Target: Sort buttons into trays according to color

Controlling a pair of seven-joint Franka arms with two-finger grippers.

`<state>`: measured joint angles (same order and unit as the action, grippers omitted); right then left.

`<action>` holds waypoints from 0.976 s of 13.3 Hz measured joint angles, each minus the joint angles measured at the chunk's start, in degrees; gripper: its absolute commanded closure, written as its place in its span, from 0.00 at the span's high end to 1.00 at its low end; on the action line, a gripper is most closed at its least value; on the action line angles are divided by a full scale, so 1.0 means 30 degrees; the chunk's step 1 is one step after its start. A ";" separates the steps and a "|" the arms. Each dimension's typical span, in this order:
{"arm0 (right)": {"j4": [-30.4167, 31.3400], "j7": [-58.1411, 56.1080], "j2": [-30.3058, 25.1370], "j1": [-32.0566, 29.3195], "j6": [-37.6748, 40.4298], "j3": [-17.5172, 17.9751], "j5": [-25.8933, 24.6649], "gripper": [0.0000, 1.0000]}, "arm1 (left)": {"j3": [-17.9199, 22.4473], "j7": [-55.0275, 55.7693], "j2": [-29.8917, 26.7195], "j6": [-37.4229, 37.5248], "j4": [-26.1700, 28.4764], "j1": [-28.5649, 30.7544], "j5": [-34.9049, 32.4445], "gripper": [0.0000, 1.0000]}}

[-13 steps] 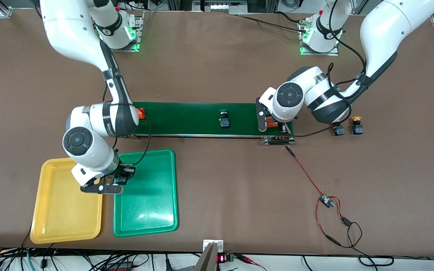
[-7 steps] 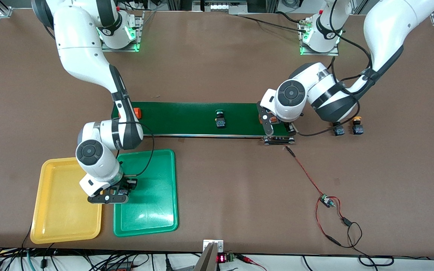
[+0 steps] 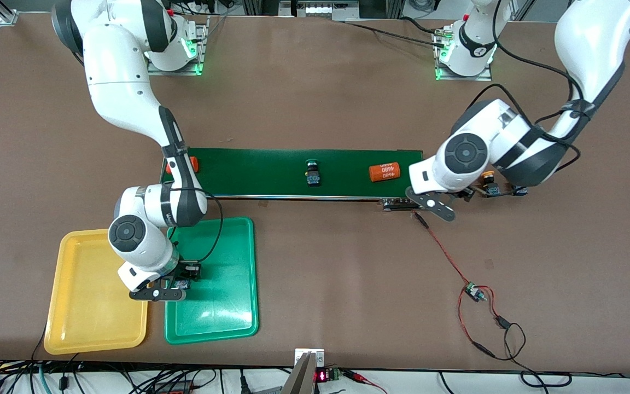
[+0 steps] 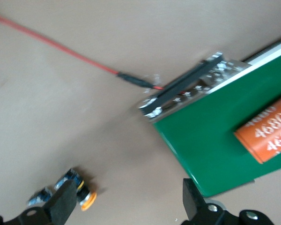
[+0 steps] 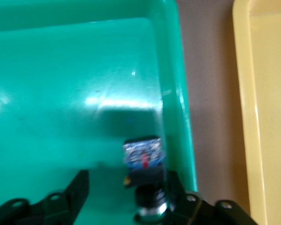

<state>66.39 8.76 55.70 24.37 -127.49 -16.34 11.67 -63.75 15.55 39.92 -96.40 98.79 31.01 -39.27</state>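
My right gripper (image 3: pixel 182 278) is low in the green tray (image 3: pixel 222 306), open (image 5: pixel 126 192). A green-capped button (image 5: pixel 143 157) lies on the tray floor against one finger (image 5: pixel 175 187), apart from the other; it also shows in the front view (image 3: pixel 184 284). A second green button (image 3: pixel 311 174) rides on the belt. My left gripper (image 3: pixel 464 195) is open (image 4: pixel 129 204) over bare table off the belt's end, beside a yellow-capped button (image 4: pixel 77 190) at one finger (image 4: pixel 65 201). That button (image 3: pixel 489 179) and another (image 3: pixel 520 191), mostly hidden by the left arm, stand together. The yellow tray (image 3: pixel 96 312) is empty.
A dark-green conveyor belt (image 3: pixel 271 164) crosses the middle, with an orange numbered cylinder (image 3: pixel 385 171) near the left arm's end and another (image 3: pixel 190 163) partly hidden by the right arm. A red wire (image 3: pixel 446 257) and small board lie nearer the front camera.
My left gripper left the belt's end and moved out to the yellow buttons, leaving the orange cylinder on the belt. My right gripper shifted slightly over the green tray. The belt's green button drifted toward the right arm's end.
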 measured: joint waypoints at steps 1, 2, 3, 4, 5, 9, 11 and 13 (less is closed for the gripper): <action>-0.0171 0.0094 -0.0560 0.0208 0.1021 0.0014 0.0043 1.00 | -0.0018 0.0572 -0.0003 0.0511 -0.0487 -0.0027 0.0000 1.00; -0.0212 0.0179 -0.1221 0.0446 0.1954 0.0029 0.0079 1.00 | -0.0039 0.1006 -0.0008 0.0953 -0.1057 -0.0094 0.0000 1.00; -0.0218 0.0354 -0.1860 0.0722 0.2843 0.0044 0.0101 1.00 | -0.0038 0.1354 -0.0011 0.1280 -0.1640 -0.0131 0.0000 1.00; -0.0213 0.0660 -0.2372 0.0990 0.3676 0.0061 0.0108 1.00 | 0.0144 0.1550 -0.0049 0.1528 -0.2142 -0.0159 0.0063 1.00; -0.0202 0.0985 -0.2779 0.1278 0.4514 0.0089 0.0115 1.00 | 0.0923 0.1655 -0.0267 0.1607 -0.2558 -0.0362 0.0677 1.00; 0.0718 0.3454 -0.4019 0.3316 0.7261 0.0217 0.0190 1.00 | 0.8305 0.1147 -0.2165 0.0670 -0.3772 -0.3012 0.7394 1.00; 0.1892 0.6190 -0.4699 0.5231 0.7314 0.0206 0.0181 1.00 | 1.1295 0.0160 -0.2860 -0.0084 -0.3470 -0.4051 0.8172 1.00; 0.2707 0.8406 -0.5214 0.6907 0.7315 0.0176 0.0151 1.00 | 1.3716 -0.0904 -0.3164 -0.1182 -0.2461 -0.4962 0.8428 1.00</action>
<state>74.51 33.98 40.06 45.09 -105.55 -15.82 12.12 -22.60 12.84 30.43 -99.94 91.40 16.12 -13.98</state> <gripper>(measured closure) 0.000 0.000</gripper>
